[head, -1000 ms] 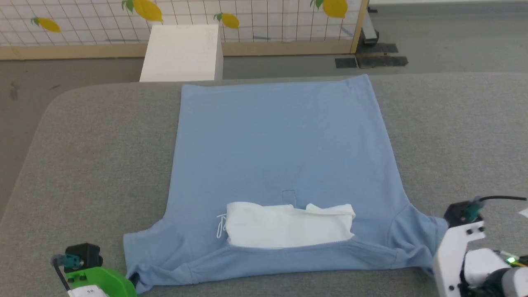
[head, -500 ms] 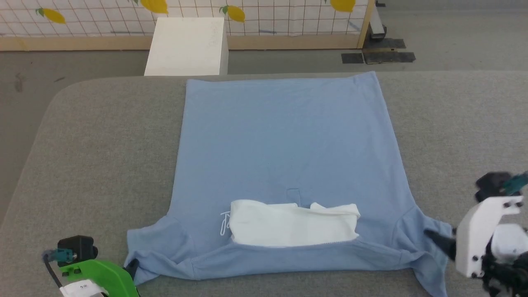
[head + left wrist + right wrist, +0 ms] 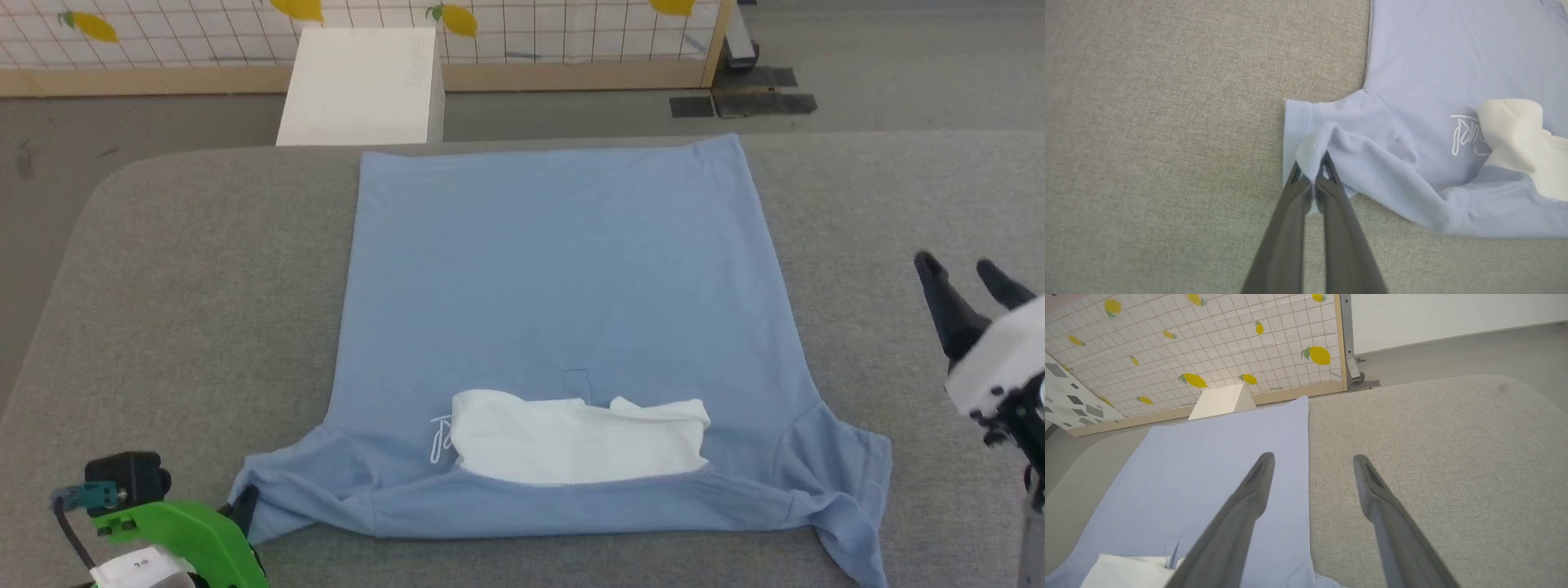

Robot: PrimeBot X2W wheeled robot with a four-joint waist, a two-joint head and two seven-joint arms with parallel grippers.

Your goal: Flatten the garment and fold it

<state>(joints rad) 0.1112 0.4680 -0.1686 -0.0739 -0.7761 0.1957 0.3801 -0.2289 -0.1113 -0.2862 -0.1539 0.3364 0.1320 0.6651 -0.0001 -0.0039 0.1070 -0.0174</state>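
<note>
The garment [image 3: 555, 278] lies spread on the grey counter [image 3: 188, 269], with its white collar piece [image 3: 575, 441] and small chest mark [image 3: 439, 439] at the end near the robot. Its hem lies at the far edge, in front of a white box [image 3: 359, 86] that stands on the floor beyond. The body of the shirt is smooth and flat; the trouble is at the sleeves.

The left hand [image 3: 1312, 179] is clamped on the edge of the left sleeve [image 3: 286, 482], its fingers together on a pinched ridge of blue cloth that stands up from the counter. The right hand [image 3: 953, 263] is empty, fingers wide apart, over bare counter to the right of the shirt and clear of it. The right sleeve [image 3: 841, 474] lies rumpled, one corner trailing toward the near edge.

This looks like the flattening step, nearly done – no fold has been made yet. The next move probably calls for the left hand to draw its sleeve outward and low until the ridge lies flat, then let go. The right sleeve's twisted corner likely wants the same before folding – a gentle pull, since soft cotton will drag the smooth body askew
</note>
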